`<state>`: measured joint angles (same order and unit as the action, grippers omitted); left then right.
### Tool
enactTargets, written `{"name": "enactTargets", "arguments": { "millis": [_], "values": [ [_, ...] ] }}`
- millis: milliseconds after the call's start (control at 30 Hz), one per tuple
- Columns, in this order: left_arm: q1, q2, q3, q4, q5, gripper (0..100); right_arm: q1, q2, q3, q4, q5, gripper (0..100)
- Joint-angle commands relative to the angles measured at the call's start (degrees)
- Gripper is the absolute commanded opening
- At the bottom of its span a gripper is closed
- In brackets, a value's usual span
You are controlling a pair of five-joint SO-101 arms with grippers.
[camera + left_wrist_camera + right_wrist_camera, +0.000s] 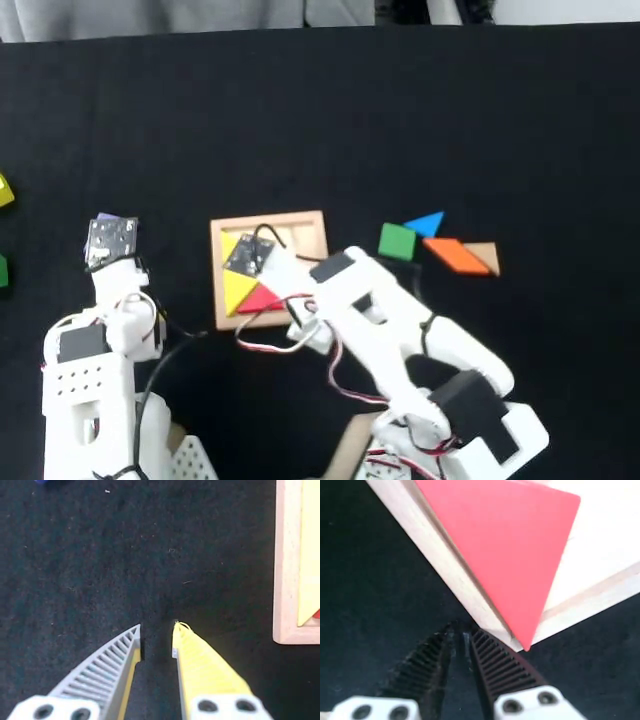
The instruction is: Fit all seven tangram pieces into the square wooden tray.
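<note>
Right gripper (462, 635), jaws almost closed on nothing, lower centre at wooden tray rim (445, 570): risk of knocking red triangle (510, 545) loose.

Pale wooden tray (445, 575), matt black cloth (100, 555)

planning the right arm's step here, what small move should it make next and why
Probably a small nudge of the red triangle inward with the right end effector. The triangle's tip appears to lie over the corner rim of the tray rather than flat inside it, and the end effector sits shut and empty just outside that corner.
</note>
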<state>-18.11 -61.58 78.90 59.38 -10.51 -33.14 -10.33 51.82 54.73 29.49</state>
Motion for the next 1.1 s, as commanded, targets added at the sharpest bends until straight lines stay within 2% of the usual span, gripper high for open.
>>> {"name": "enactTargets", "arguments": {
  "millis": [0,100,233,333,567,867,1067],
  "values": [
    [-0.57,-0.79,-0.31,-0.97,-0.35,11,1.32,-5.23,-3.91,1.49,0.09,1.1],
    [-0.57,-0.79,-0.31,-0.97,-0.35,11,1.58,-8.4,-5.32,2.11,-1.67,1.1],
    [-0.57,-0.79,-0.31,-0.97,-0.35,11,3.87,-9.1,-7.16,-2.11,-4.75,1.1],
    [-0.57,-0.79,-0.31,-0.97,-0.35,11,5.54,-5.05,-9.71,-5.36,-6.77,1.1],
    [-0.57,-0.79,-0.31,-0.97,-0.35,11,5.8,11.03,-17.71,-5.63,-6.68,1.1],
    [-0.57,-0.79,-0.31,-0.97,-0.35,11,5.36,13.67,-18.68,-4.22,-6.59,1.1],
    [-0.57,-0.79,-0.31,-0.97,-0.35,11,-2.02,13.32,-18.59,-0.26,-6.51,1.1]
  ]
}}
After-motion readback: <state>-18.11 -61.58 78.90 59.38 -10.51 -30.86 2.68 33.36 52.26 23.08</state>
